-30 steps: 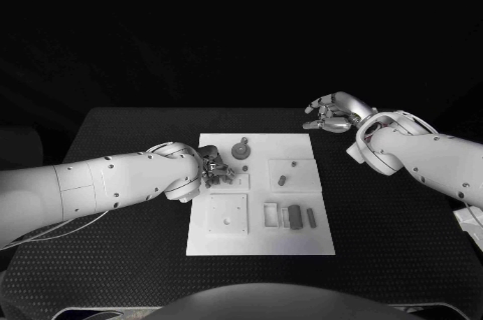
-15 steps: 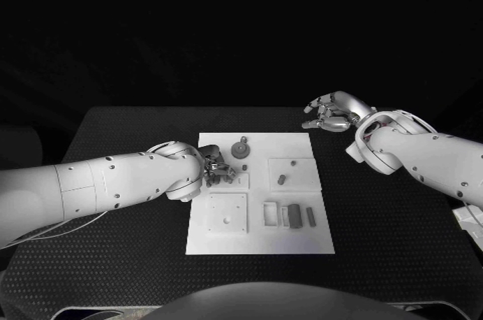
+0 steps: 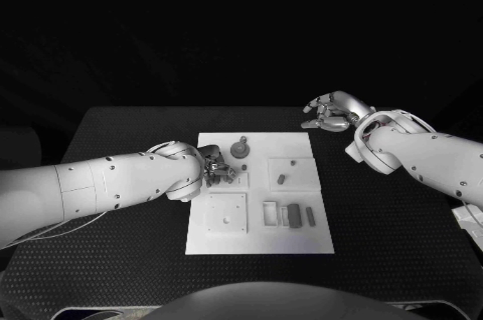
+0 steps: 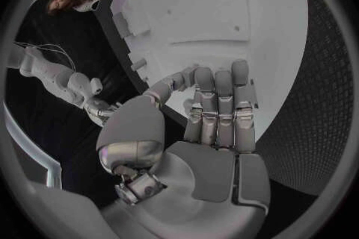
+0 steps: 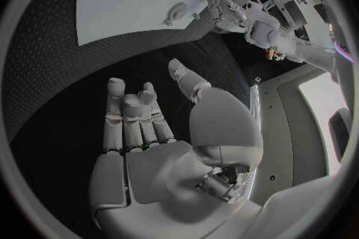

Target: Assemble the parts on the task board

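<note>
Head view: left hand (image 3: 214, 168) low over the left edge of the task board (image 3: 259, 233), fingers bunched near some small grey parts there. Cannot tell from above if anything is pinched. Left wrist view: left hand (image 4: 213, 131) with fingers (image 4: 223, 98) straight and side by side, thumb tip up against the index fingertip, nothing seen in the palm, white board just past the fingertips. Cannot tell for sure if loose or gripping.

Right hand (image 3: 333, 113) off the board, up above the black table (image 3: 121, 229) near the board's far right corner, fingers curled a little, thumb apart. Right wrist view: right hand (image 5: 161, 155) with palm bare, fingers (image 5: 125, 116) side by side, thumb apart, holding nothing.

1 task board, flat in the middle of the table. On it, 1 round grey part (image 3: 241, 149) near the far edge, with 1 small peg (image 3: 243, 139) just behind it. 2 small grey pegs (image 3: 283, 179) on the right middle square. 1 raised square plate (image 3: 227, 214) near the left front. Beside it, about 4 upright pieces in a row: 2 pale frames (image 3: 271, 213), 1 dark block (image 3: 294, 216), 1 thin bar (image 3: 312, 216).

2 white arms: left arm (image 3: 100, 187) across the table from the left, right arm (image 3: 428, 159) bent in from the right.
</note>
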{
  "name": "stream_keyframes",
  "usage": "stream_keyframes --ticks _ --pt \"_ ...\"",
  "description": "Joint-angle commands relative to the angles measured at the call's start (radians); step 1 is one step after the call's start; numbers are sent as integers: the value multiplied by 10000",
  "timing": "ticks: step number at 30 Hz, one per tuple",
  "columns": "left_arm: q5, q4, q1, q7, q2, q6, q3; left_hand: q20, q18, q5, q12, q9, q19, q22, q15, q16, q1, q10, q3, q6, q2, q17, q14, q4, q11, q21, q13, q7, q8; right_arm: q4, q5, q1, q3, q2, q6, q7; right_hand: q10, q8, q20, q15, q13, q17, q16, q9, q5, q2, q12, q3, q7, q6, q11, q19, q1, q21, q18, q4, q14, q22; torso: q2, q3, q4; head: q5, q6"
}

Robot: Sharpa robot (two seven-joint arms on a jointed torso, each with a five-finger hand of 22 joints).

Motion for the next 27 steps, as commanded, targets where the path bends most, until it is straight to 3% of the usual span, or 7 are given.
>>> stream_keyframes --ticks 1,12,27 --pt "177 64 -116 14 72 482 -75 -54 150 -36 66 49 6 232 9 43 419 101 900 54 446 -10 82 -846 -180 -45 10 -34 23 5 -14 -5 3 10 120 68 -70 21 9 -89 -17 -12 65 -15 -2 -16 55 -13 79 -13 5 -86 -91 -60 94 63 -9 134 1 -2 1 -4 -10" --pt "54 39 -116 -184 51 850 -76 -55 148 -52 67 46 6 232 9 45 420 101 900 50 452 -11 84 -843 -178 -41 9 -31 20 11 -12 -5 3 4 125 67 -72 24 9 -88 -25 -16 67 -17 -2 -19 60 -12 79 -14 5 -86 -100 -62 94 77 -11 134 2 -4 4 8 -41" --pt "295 -34 -116 -143 30 692 -69 -68 147 -54 105 59 13 239 2 81 455 146 901 111 485 -4 115 -868 -200 -10 23 -55 57 2 -12 -6 3 10 130 65 -76 26 8 -89 -35 -21 70 -20 -2 -25 66 -8 79 -16 5 -87 -105 -63 94 88 -14 134 0 -2 7 12 -44"
